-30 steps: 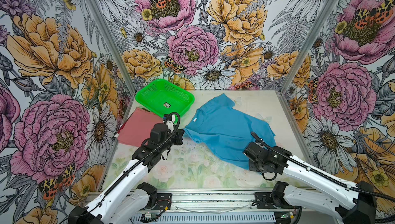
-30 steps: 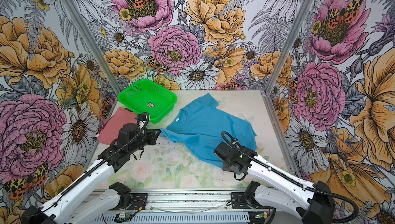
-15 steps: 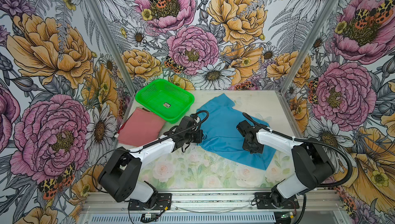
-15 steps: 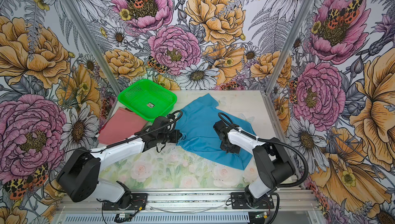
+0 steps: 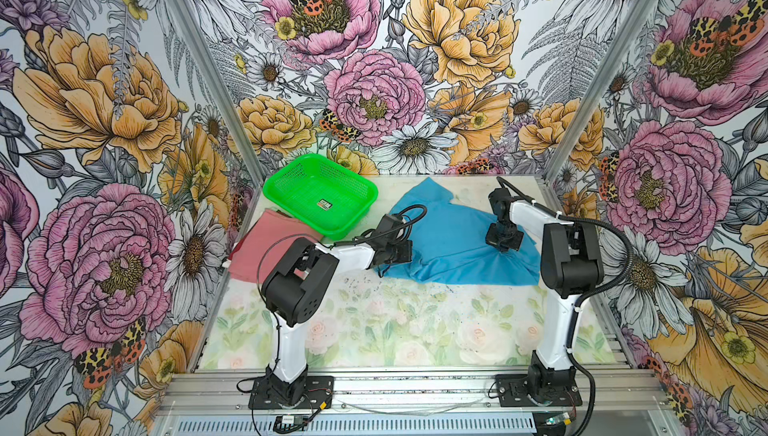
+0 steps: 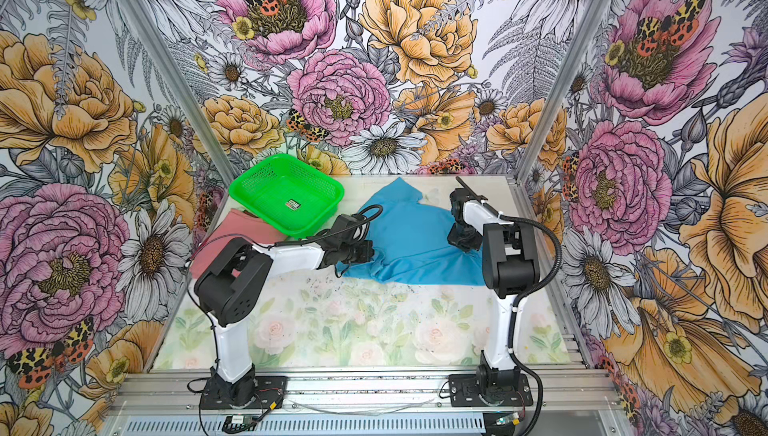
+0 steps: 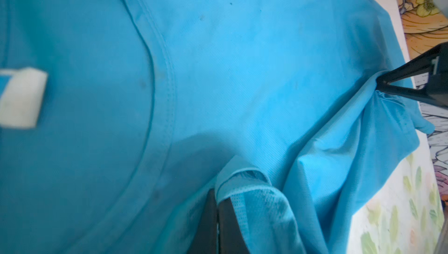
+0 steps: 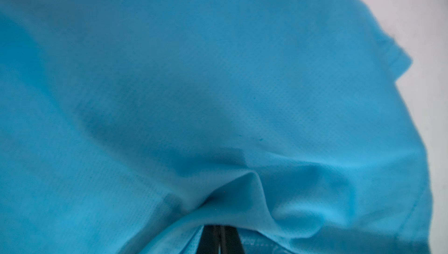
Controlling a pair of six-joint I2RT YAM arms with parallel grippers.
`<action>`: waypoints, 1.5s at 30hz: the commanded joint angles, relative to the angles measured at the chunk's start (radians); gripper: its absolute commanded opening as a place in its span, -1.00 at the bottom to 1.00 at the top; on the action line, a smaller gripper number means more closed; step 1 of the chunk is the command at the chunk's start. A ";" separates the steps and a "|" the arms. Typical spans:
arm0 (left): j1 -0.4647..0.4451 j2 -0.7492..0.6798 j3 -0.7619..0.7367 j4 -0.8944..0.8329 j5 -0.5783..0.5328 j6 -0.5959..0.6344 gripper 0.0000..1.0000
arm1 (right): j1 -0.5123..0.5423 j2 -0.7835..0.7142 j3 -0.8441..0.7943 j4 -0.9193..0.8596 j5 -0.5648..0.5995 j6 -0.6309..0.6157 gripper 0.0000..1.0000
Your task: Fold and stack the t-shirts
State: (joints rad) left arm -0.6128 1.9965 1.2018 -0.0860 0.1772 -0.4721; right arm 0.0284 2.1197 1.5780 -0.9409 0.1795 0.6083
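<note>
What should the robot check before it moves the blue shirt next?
1. Left fingers shut on the blue t-shirt: ok.
2. Right fingers shut on the same shirt: ok.
3. Shirt lying flat: not ok, it is bunched between the two grips.
4. Pink t-shirt out of the way: ok, it lies at the left, its far corner overlapped by the green basket.
5. Bare table in front to lay the shirt on: ok.
6. One layer pinched or two: cannot tell.
</note>
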 commanded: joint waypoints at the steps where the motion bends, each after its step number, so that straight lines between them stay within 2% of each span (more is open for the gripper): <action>1: 0.008 0.074 0.145 0.016 0.005 0.018 -1.00 | -0.030 0.093 0.136 -0.034 0.032 -0.085 -1.00; 4: 0.031 0.172 0.317 -0.037 0.000 0.037 -1.00 | -0.033 0.119 0.262 -0.035 0.041 -0.127 -1.00; 9: 0.081 0.309 0.626 -0.151 -0.014 0.067 -1.00 | -0.014 0.108 0.393 -0.030 -0.051 -0.234 -1.00; 11: 0.105 0.327 0.696 -0.171 -0.007 0.066 -1.00 | -0.009 0.068 0.379 -0.029 -0.063 -0.246 -1.00; 14: 0.132 0.283 0.711 -0.172 0.014 0.078 -1.00 | -0.007 -0.040 0.274 -0.010 -0.074 -0.249 -1.00; 17: 0.145 0.173 0.641 -0.184 0.021 0.116 -1.00 | 0.008 -0.214 0.102 0.014 -0.051 -0.242 -1.00; 20: 0.147 0.011 0.494 -0.188 0.026 0.105 -1.00 | 0.034 -0.425 -0.094 0.002 -0.032 -0.218 -1.00; 25: 0.126 -0.310 0.175 -0.212 0.000 0.085 -1.00 | 0.046 -0.854 -0.430 -0.090 -0.043 -0.123 -1.00; 30: 0.069 -0.595 -0.130 -0.233 -0.075 0.053 -1.00 | 0.083 -1.125 -0.599 -0.236 -0.120 -0.044 -1.00; 34: 0.025 -0.835 -0.298 -0.328 -0.180 0.044 -1.00 | 0.275 -1.156 -0.571 -0.355 -0.131 0.057 -1.00; 37: 0.032 -0.977 -0.344 -0.439 -0.285 0.050 -1.00 | 0.415 -1.130 -0.559 -0.476 -0.068 0.125 -1.00; 42: 0.051 -1.071 -0.364 -0.526 -0.216 0.057 -1.00 | 0.674 -1.125 -0.622 -0.506 -0.075 0.293 -1.00; 45: 0.097 -1.086 -0.390 -0.572 -0.227 0.033 -1.00 | 0.873 -1.081 -0.679 -0.501 -0.082 0.397 -1.00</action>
State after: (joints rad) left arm -0.5533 0.9165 0.8455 -0.5770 -0.0231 -0.4198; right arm 0.7944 1.0092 0.9379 -1.3994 0.0895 0.8600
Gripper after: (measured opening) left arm 0.050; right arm 0.049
